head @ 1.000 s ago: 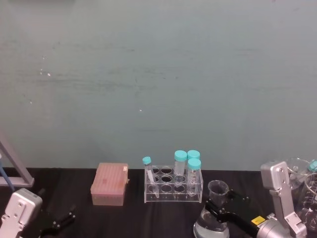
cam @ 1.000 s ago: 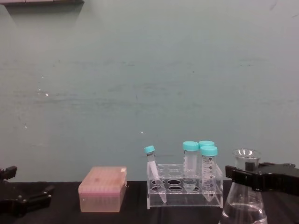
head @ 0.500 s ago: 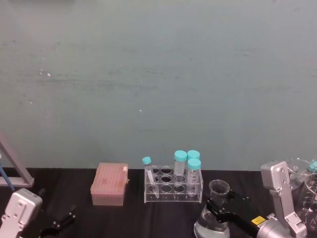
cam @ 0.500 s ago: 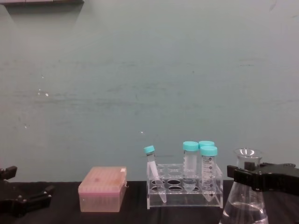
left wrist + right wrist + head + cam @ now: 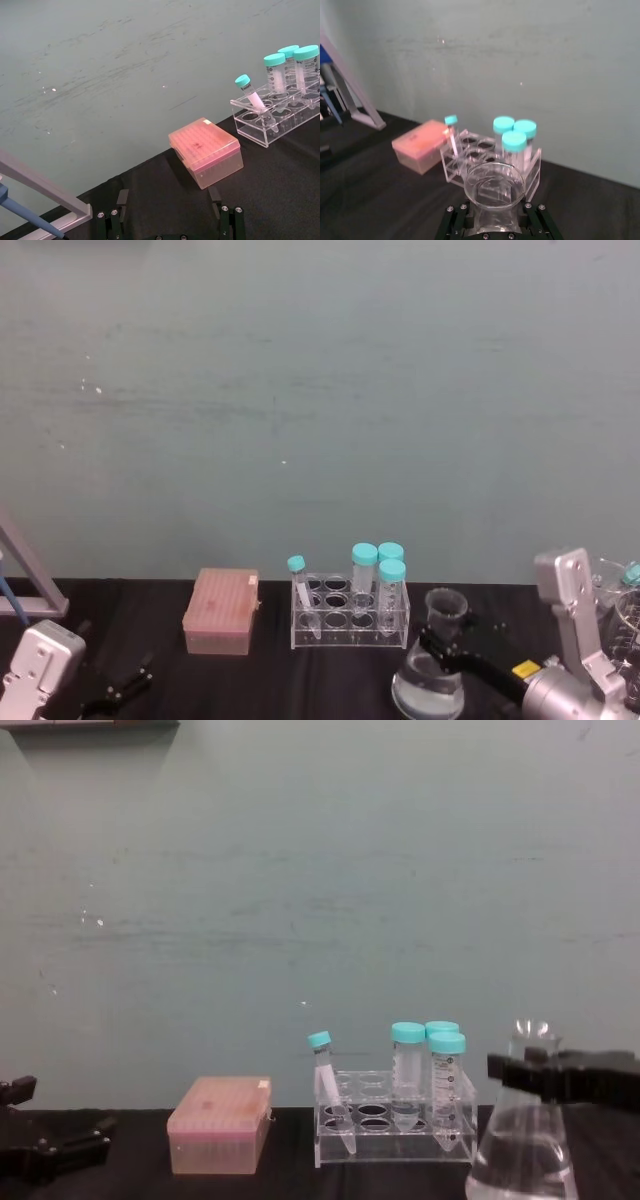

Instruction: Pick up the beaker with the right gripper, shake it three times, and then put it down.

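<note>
The beaker [image 5: 430,676] is a clear conical flask with liquid in its wide base, right of the tube rack. My right gripper [image 5: 446,639] is shut on its narrow neck, just under the flared rim. From the chest view the beaker [image 5: 522,1155] stands taller than the rack, with the right gripper [image 5: 527,1071] across its neck. The right wrist view looks down into the beaker's open rim [image 5: 494,185], held between the right gripper [image 5: 493,214] fingers. My left gripper [image 5: 170,220] sits open and idle at the near left of the table.
A clear rack [image 5: 350,613] with teal-capped tubes stands mid-table, and a pink tip box [image 5: 221,612] lies to its left. More glassware [image 5: 622,612] crowds the right edge. A pipette stand [image 5: 28,582] is at the far left. The tabletop is black.
The right gripper has lifted the beaker a little. The left arm has not moved.
</note>
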`<state>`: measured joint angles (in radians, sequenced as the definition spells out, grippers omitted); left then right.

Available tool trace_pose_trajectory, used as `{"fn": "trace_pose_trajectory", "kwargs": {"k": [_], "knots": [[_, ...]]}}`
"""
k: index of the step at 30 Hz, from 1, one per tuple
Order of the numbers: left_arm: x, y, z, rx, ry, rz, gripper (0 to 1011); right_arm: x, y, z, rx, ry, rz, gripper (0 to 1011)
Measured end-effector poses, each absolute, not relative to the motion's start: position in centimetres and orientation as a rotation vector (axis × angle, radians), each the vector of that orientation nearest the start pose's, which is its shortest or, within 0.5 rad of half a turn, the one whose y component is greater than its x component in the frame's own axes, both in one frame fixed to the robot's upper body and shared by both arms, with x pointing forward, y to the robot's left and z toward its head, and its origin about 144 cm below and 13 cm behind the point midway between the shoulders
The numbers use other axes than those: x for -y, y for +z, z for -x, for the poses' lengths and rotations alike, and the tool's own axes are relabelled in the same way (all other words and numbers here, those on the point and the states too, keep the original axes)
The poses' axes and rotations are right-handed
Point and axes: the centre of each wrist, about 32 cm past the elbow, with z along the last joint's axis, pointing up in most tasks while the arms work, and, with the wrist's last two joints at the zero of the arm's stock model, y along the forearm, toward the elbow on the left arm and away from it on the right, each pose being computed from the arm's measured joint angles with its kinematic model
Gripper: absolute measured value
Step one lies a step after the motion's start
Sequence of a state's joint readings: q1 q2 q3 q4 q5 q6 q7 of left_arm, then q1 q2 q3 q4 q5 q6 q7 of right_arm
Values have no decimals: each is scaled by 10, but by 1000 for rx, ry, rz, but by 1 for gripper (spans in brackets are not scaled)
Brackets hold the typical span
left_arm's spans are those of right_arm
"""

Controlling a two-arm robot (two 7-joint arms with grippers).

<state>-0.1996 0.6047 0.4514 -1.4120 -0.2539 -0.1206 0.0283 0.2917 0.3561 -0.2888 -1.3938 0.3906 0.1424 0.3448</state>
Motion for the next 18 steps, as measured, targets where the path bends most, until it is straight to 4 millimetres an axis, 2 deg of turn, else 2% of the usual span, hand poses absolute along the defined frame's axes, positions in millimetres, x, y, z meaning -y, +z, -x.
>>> {"fn": "trace_pose_trajectory", "kwargs": {"k": [10,18], "knots": [[-310,1140,-489,285,1248,-304,1000,267,1215,-538,-29,-1024,79,457],[-310,1140,-489,285,1248,-304,1000,267,1218,-537,-84,-1027,47,457]]}}
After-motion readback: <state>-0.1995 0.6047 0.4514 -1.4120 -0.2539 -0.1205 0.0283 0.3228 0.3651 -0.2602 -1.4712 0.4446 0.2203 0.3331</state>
